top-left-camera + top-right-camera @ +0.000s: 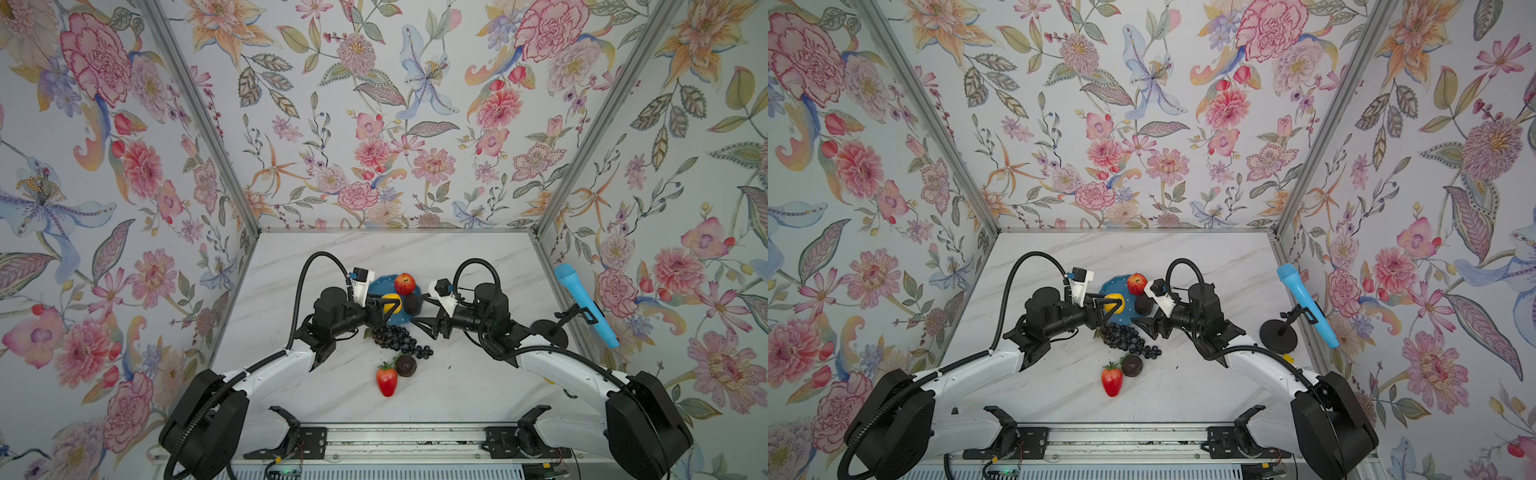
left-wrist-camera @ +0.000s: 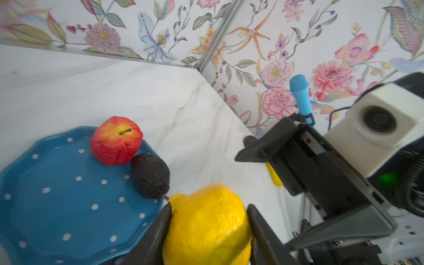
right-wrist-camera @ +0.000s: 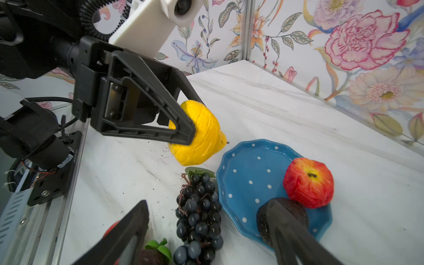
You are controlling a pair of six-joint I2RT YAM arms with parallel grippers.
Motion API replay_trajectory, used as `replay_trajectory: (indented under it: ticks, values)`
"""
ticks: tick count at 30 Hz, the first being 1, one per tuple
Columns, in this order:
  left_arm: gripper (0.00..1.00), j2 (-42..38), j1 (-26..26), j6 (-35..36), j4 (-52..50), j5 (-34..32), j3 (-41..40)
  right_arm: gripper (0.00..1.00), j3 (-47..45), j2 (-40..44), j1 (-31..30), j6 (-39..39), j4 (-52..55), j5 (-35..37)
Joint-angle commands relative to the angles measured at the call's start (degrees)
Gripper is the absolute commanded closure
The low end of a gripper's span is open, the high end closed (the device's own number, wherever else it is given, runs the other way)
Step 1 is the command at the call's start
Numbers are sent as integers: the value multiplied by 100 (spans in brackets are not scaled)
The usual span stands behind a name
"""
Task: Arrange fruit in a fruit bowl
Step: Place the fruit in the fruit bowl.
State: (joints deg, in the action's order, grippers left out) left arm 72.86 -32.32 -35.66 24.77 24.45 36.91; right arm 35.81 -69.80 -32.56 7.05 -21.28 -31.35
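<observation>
Blue dish [image 2: 68,206], one apple [image 2: 115,141], one avocado [image 2: 150,175], one yellow fruit [image 2: 206,229] in left pincer [image 2: 210,208]

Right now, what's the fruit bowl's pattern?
Blue with small white polka dots; the fruit bowl shows best in the left wrist view.

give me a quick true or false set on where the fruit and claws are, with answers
1. The left claw grips the yellow fruit. True.
2. The apple lies on the table, outside the dish. False: it sits in the dish.
3. The grapes are in the dish. False: they lie on the table beside it.
4. The right claw is open and holds nothing. True.
5. The strawberry is on the table. True.
</observation>
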Motion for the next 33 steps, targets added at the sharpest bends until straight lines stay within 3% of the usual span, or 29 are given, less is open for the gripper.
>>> replay_trajectory:
  ticks: [1,6,12,22,33]
  values:
    - [50,241,-82,1056,-1385,-2012,630,18,-222,282,-51,-72,-16,802]
    - [50,1033,-586,1817,-2037,-4166,1455,18,-374,670,-102,-288,264,1517]
    - [50,2131,-633,2733,-1981,-5405,2014,18,-734,1511,-102,-430,453,1888]
    - [49,3215,-859,4177,-1121,-5664,2350,16,-1041,2322,-50,-581,642,2163]
    - [48,3857,-934,4668,-1040,-5729,2566,16,-1032,2298,-42,-613,678,2142]
